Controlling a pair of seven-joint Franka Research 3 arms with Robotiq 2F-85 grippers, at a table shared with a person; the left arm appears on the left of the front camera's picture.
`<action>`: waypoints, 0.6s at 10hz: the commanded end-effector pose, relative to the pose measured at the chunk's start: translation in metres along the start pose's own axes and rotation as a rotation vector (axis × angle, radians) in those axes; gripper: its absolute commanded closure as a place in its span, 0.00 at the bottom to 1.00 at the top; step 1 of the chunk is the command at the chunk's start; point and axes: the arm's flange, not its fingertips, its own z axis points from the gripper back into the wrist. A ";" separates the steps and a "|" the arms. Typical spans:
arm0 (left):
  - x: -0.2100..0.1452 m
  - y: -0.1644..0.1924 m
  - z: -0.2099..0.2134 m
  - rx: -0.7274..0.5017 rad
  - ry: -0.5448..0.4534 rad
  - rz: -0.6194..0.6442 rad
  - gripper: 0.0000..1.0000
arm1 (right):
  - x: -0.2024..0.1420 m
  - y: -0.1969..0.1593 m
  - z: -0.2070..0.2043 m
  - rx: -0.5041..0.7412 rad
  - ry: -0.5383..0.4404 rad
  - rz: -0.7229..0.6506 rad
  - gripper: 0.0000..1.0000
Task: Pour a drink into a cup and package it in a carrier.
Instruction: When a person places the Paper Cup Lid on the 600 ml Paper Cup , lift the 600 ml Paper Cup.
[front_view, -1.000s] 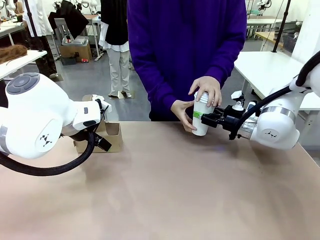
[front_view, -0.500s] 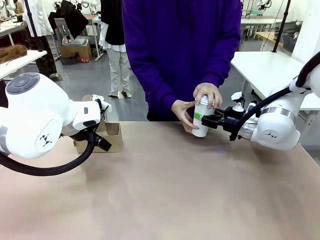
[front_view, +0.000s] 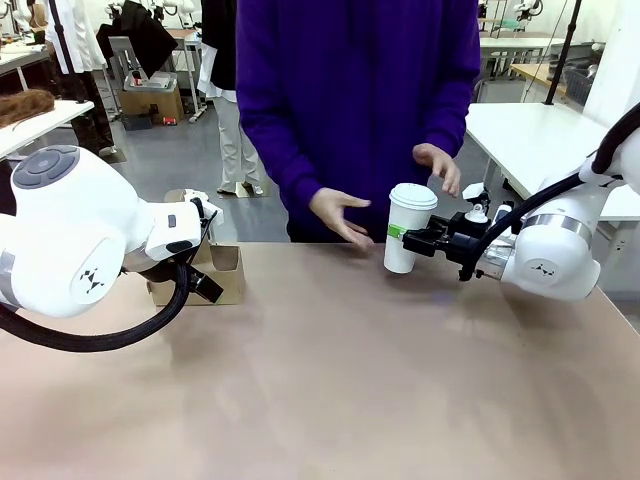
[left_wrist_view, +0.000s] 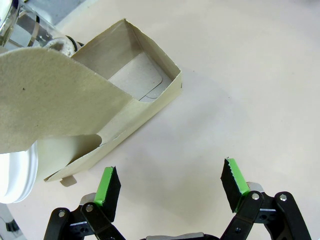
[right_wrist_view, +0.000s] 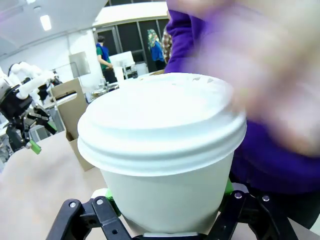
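Right gripper clamped on the lidded white paper cup, upright near the far edge of the table, presumably already filled; the person's hands hover beside it, and the left gripper, fingers apart, hangs by the cardboard carrier, where the cup must go.

Bright, even overhead light fills the room; a rectangular ceiling lamp glows in the right wrist view. Shadows on the matte tan table are faint and soft-edged, without glare. The front view is sharp. In the right wrist view the person's hand smears with motion blur, and the tall white lidded paper cup bulges from wide-angle distortion. In the left wrist view the nearest flap of the brown cardboard carrier looks soft.
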 end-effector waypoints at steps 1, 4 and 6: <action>0.000 0.000 0.000 -0.001 -0.001 0.000 0.00 | 0.007 0.003 -0.002 0.002 -0.010 0.006 0.20; 0.000 0.000 0.000 -0.001 -0.001 0.000 0.00 | 0.007 0.003 -0.002 0.002 -0.010 0.006 0.20; 0.000 0.000 0.000 -0.001 -0.001 0.000 0.00 | 0.007 0.003 -0.002 0.002 -0.010 0.006 0.20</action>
